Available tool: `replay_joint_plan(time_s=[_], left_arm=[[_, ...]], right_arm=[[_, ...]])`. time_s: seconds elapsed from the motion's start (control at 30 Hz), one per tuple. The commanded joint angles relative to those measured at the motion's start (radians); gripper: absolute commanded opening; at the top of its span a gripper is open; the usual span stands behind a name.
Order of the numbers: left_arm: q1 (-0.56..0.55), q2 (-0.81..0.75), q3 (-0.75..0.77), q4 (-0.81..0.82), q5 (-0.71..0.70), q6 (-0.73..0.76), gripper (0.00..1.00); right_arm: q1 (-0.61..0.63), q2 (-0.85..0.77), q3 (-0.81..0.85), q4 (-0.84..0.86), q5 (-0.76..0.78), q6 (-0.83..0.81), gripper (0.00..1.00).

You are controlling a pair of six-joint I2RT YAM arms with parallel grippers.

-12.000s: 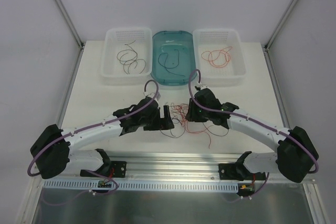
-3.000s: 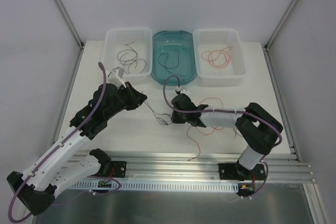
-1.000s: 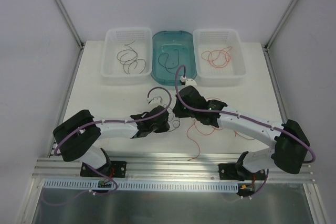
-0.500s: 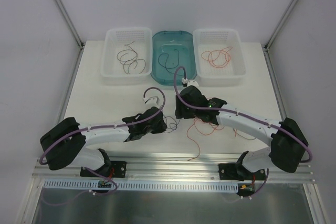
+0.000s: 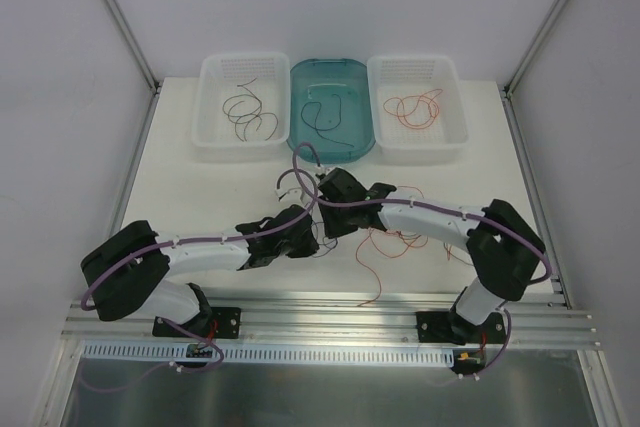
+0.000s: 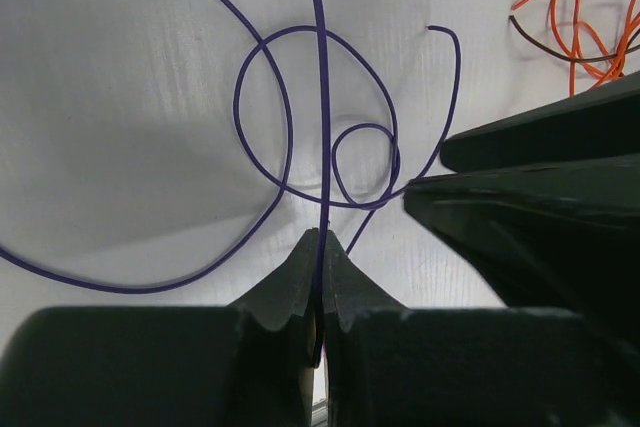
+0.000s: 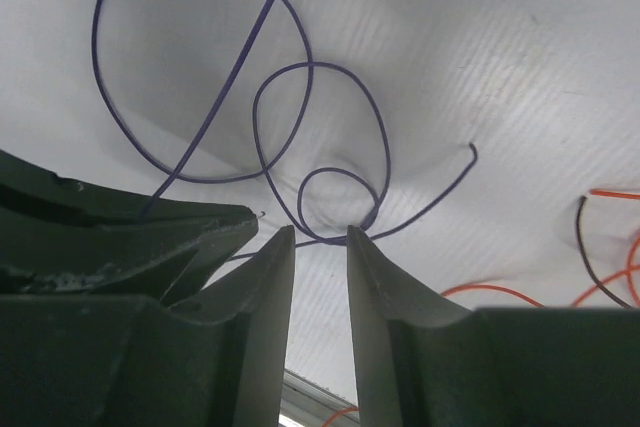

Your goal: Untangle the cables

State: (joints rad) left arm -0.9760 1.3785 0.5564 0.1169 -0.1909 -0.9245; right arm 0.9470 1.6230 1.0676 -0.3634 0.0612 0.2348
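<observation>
The left fingers are pinched tight on a blue-violet wire that runs straight ahead of them and curls over the white surface, its small loop just beyond the tips of the right fingers, narrowly parted and empty, with red-orange wires apart to their right.

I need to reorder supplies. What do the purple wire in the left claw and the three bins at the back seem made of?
Purple wire, pinched in the left claw: probably plastic-insulated wire, smooth, holding springy loops. Left white bin and right white bin: milky translucent plastic, perforated walls. Teal bin: glossy tinted see-through plastic.
</observation>
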Motion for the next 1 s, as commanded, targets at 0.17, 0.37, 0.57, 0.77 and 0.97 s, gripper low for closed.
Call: replay_joint_plan(time_s=[0.17, 0.37, 0.57, 0.77, 0.97], left_arm=[[-0.007, -0.001, -0.024, 0.000, -0.004, -0.030, 0.00], [-0.007, -0.007, -0.046, -0.002, -0.013, -0.077, 0.00], [-0.007, -0.035, -0.081, -0.003, -0.038, -0.131, 0.00], [-0.007, -0.074, -0.122, -0.003, -0.065, -0.172, 0.00], [-0.007, -0.099, -0.138, -0.011, -0.084, -0.174, 0.00]], right_arm=[[0.022, 0.119, 0.064, 0.024, -0.047, 0.040, 0.30], [0.039, 0.184, 0.091, 0.020, -0.038, 0.064, 0.29], [0.059, 0.251, 0.132, -0.035, 0.028, 0.070, 0.28], [0.095, 0.314, 0.195, -0.163, 0.167, 0.070, 0.15], [0.099, 0.288, 0.189, -0.178, 0.177, 0.061, 0.01]])
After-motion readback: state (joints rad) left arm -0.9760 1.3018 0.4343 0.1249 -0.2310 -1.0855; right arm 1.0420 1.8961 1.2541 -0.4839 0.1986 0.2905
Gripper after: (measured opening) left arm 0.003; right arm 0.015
